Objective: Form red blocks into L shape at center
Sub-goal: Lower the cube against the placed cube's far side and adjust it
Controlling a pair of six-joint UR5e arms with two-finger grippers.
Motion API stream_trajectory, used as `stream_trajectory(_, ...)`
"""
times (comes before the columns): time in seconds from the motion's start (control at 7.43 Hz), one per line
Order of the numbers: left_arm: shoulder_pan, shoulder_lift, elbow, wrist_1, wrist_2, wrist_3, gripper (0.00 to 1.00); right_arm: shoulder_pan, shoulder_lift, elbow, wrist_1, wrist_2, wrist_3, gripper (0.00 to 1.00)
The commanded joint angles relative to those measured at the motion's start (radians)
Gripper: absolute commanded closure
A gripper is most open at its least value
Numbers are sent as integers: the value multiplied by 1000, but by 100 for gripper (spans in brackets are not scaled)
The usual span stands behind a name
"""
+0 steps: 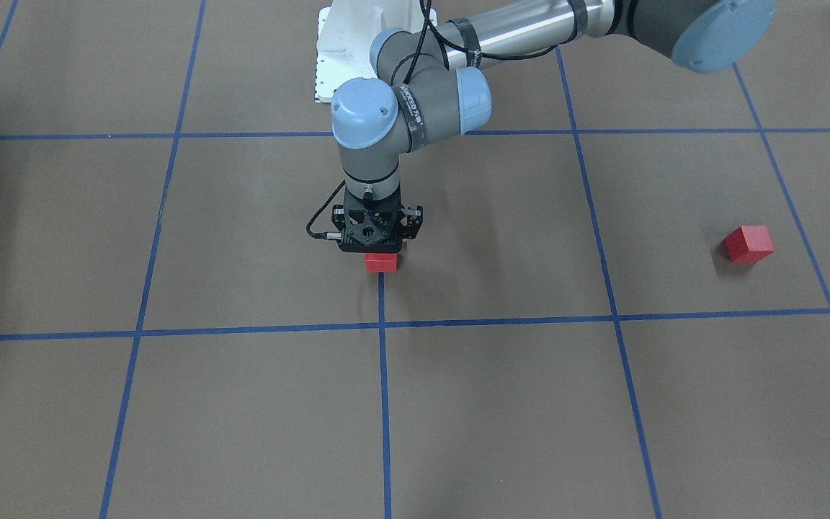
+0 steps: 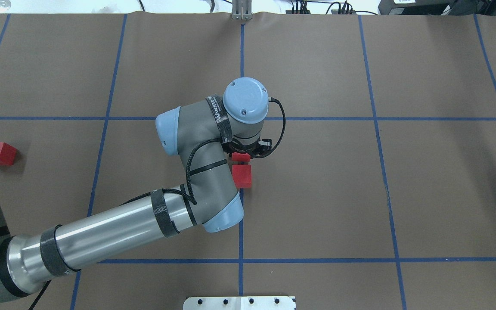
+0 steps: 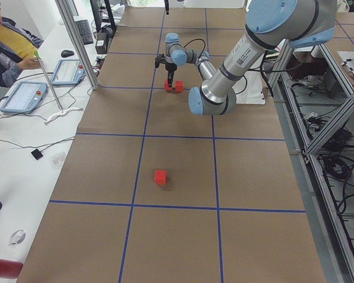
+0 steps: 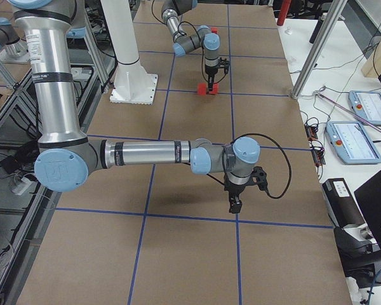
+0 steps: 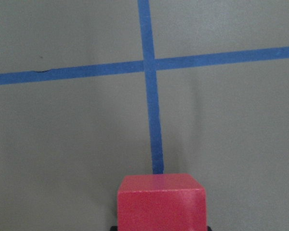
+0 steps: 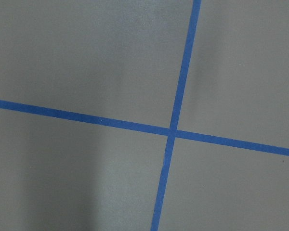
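left gripper [image 1: 380,254] points straight down at table centre, jaws around one red block [image 5: 161,202]. in the left wrist view dark finger edges sit flush against both its side faces, so it reads as clamped. can't tell whether the block rests on the paper or hangs just above it.

second block [image 2: 242,175] sits just beside it on the robot's side, both on the centre tape line [image 5: 156,139]. can't tell if the two touch. third block [image 1: 748,244] is well apart, out on the robot's left, skewed to the grid.

right gripper [image 4: 233,204] hovers over bare table [image 2: 424,193] away from all the blocks. it shows only in the side view, and it's open. its wrist cam shows only a tape cross [image 6: 172,131].

handling, my read: the cubes look rigid and light, and the matte faces shouldn't be slippery. pinch two opposite flat faces, centred and square. an off-axis pinch would likely twist the cube, and a nudge would shift its neighbour. third block needs wrist yaw matched to its skew before closing.
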Motion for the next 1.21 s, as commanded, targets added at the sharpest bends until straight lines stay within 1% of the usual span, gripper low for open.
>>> stream_trajectory(0.0, 0, 1, 1, -2, -11, -8, 82, 0, 0, 0, -1, 0, 0, 0)
stream_trajectory(0.4, 2, 2, -1, -3, -13, -27, 76, 0, 0, 0, 1, 0, 0, 0)
stream_trajectory(0.94, 5, 15, -1, -13, -15, -27, 74, 0, 0, 0, -1, 0, 0, 0)
stream_trajectory(1.08, 6, 15, -1, -13, -15, -29, 71, 0, 0, 0, -1, 0, 0, 0)
